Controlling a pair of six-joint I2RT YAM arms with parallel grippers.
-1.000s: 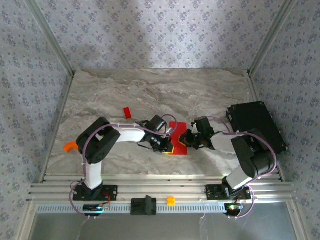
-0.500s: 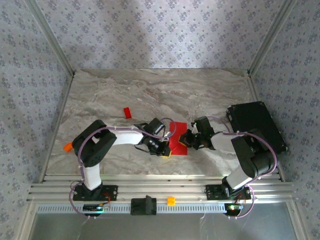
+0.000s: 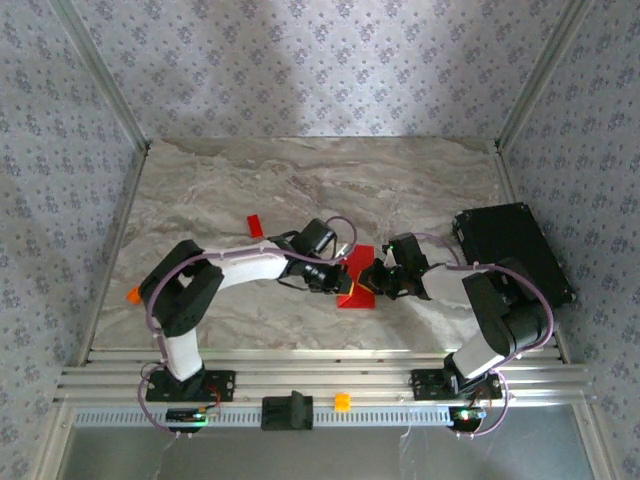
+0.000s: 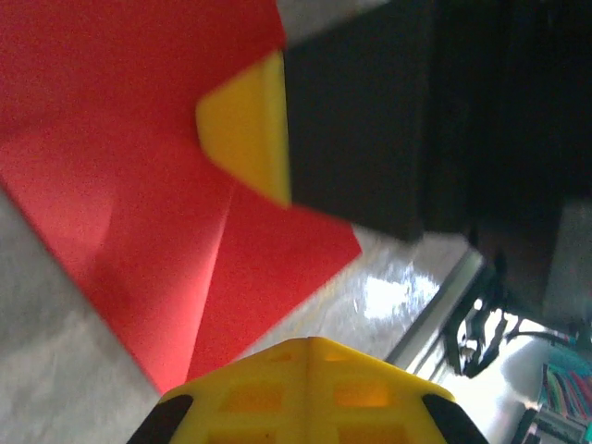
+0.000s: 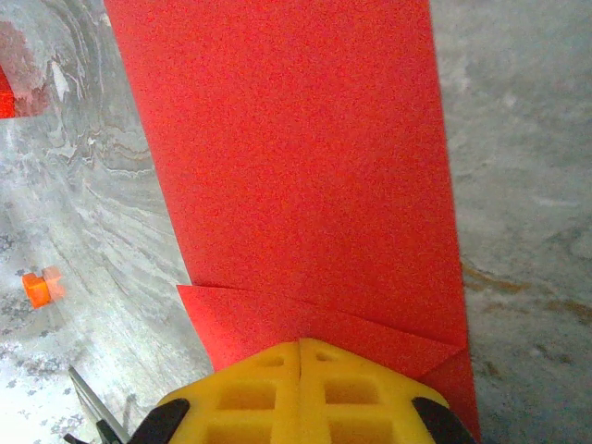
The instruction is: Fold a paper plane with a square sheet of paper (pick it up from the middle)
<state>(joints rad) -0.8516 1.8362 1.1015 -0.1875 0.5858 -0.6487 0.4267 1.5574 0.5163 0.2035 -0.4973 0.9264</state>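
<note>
The red paper sheet (image 3: 357, 268) lies flat on the marble-patterned desk (image 3: 250, 180), between the two pincers. The left pincer (image 3: 340, 287) is at its left edge and the right pincer (image 3: 372, 282) at its right edge. It is thin and matte, and from above it reads as a narrow upright rectangle.

The right wrist view shows more. The sheet (image 5: 296, 157) runs straight ahead of the right pincer (image 5: 301, 388) as a long strip with crisp parallel sides. At its near end, a shallow folded flap slants across just in front of the ribbed yellow tips. Those tips are clenched, seam to seam, and touch the paper's near edge. Whether paper is pinched between them cannot be told.

The left wrist view shows the paper (image 4: 120, 166) with a sharp diagonal crease and a pointed corner beside the left pincer (image 4: 310, 393). That pincer is clenched too, with the sheet passing beneath its tips. Beyond it, a yellow fingertip (image 4: 245, 125) on the right pincer's black body rests on the red surface.

A small red block (image 3: 255, 225) sits on the desk well to the left of the left pincer. A black case (image 3: 515, 250) lies to the right of the right pincer.
</note>
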